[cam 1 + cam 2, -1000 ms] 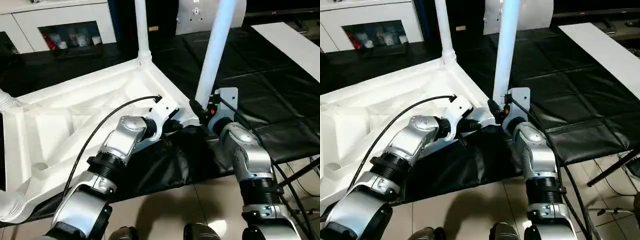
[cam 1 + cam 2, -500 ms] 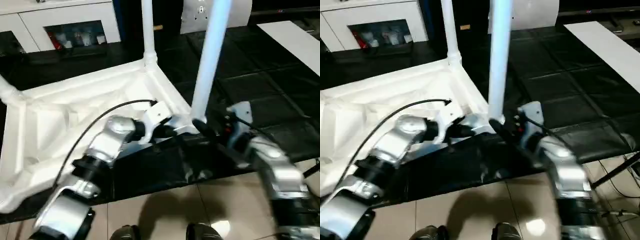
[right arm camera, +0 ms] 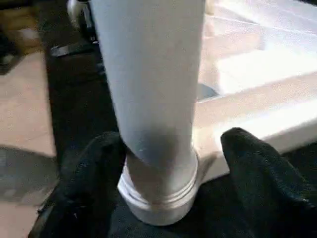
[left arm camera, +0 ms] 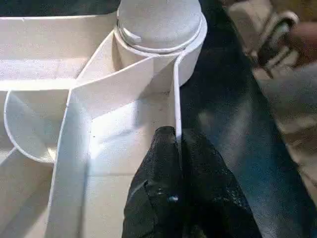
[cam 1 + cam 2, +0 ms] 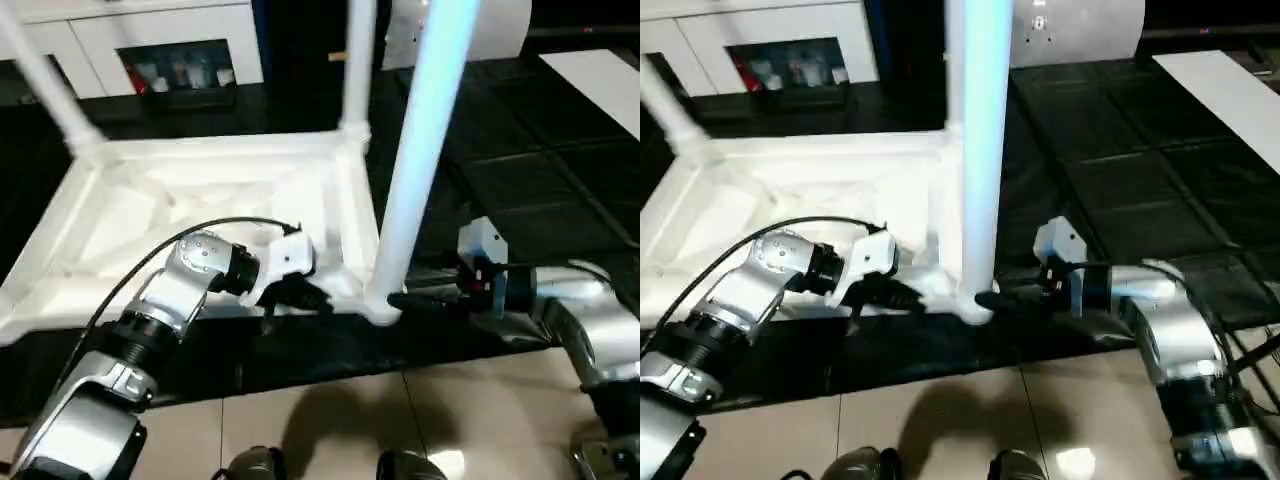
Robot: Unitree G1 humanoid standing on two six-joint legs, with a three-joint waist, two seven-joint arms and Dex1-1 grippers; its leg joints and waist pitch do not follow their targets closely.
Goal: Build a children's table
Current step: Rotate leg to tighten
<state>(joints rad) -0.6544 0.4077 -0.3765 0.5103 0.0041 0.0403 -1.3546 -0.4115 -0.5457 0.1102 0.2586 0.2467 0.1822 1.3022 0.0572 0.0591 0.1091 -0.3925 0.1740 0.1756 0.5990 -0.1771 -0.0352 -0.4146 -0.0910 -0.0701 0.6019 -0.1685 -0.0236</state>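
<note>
A black padded mat covers the work surface from nine o'clock to three. At eleven o'clock stands a white cabinet with small items behind glass. A white panel lies at two o'clock. Beige floor tiles run along six o'clock.

No text, label, brand, number or sign could be read on anything in these views.
</note>
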